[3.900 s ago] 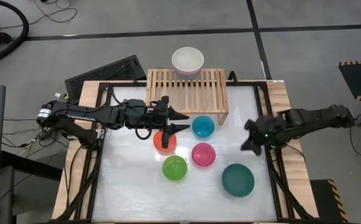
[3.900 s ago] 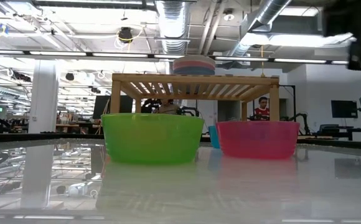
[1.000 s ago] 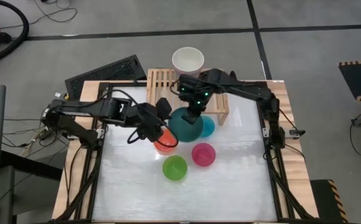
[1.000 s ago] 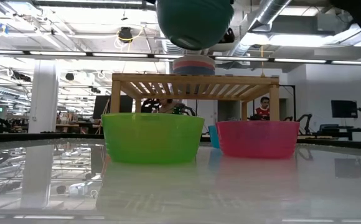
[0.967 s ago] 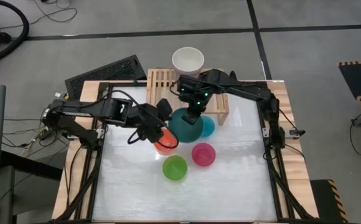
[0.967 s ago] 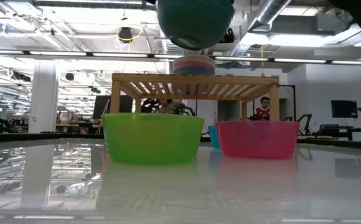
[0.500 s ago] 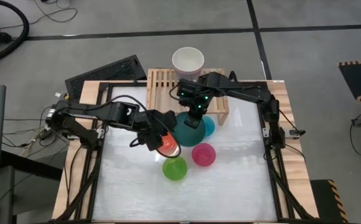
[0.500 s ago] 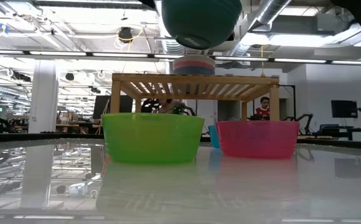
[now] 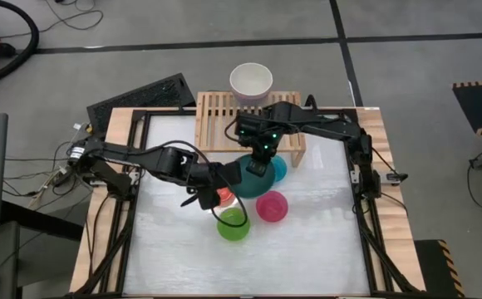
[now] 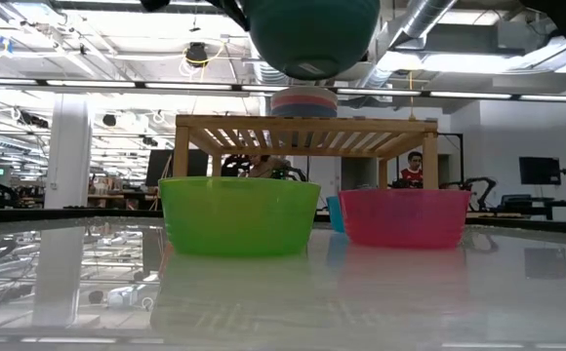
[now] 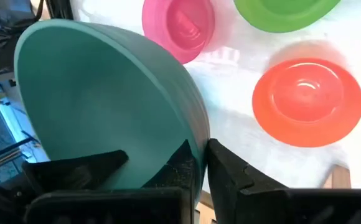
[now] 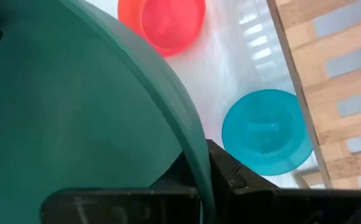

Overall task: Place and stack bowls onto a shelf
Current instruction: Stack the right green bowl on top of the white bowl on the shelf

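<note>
High view: both my left gripper (image 9: pixel 227 184) and right gripper (image 9: pixel 258 163) pinch the dark teal bowl (image 9: pixel 249 178) aloft, stack (image 9: pixel 251 80) shelved beyond, four small bowls below unshelved.

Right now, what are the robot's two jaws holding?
Left gripper: jaws closed on the rim of the dark teal bowl.
Right gripper: jaws closed on the same bowl's rim, holding it above the table.
</note>
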`<state>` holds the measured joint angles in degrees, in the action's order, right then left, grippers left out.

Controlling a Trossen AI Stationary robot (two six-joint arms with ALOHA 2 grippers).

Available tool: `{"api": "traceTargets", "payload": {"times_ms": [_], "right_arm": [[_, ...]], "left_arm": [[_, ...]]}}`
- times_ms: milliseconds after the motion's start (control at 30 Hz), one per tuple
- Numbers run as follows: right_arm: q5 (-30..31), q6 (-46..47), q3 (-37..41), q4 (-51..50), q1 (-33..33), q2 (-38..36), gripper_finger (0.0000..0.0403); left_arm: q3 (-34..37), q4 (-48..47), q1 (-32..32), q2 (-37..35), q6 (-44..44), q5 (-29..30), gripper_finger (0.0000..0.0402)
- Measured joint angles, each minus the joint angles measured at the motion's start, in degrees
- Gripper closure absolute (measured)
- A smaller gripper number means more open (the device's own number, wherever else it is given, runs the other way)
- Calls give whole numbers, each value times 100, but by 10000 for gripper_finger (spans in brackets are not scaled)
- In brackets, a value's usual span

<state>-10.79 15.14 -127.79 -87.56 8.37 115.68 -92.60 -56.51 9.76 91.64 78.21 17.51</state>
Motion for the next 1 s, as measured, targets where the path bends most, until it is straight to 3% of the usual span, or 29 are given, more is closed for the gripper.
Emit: {"api": "traceTargets", "payload": {"times_ms": [133, 500, 767, 1000], "right_arm": [[-7, 22, -8, 150, -38, -4, 348], [-91, 53, -11, 284, -22, -328, 152], [281, 149, -7, 457, 116, -983, 134], [291, 399, -7, 2003, 272, -1372, 133]], "left_arm": [[4, -6, 2, -3, -89, 79, 396], [6, -100, -37, -6, -669, 590, 400], [-11, 420, -110, -103, -782, 723, 400], [-14, 767, -209, -68, -715, 902, 401]]}}
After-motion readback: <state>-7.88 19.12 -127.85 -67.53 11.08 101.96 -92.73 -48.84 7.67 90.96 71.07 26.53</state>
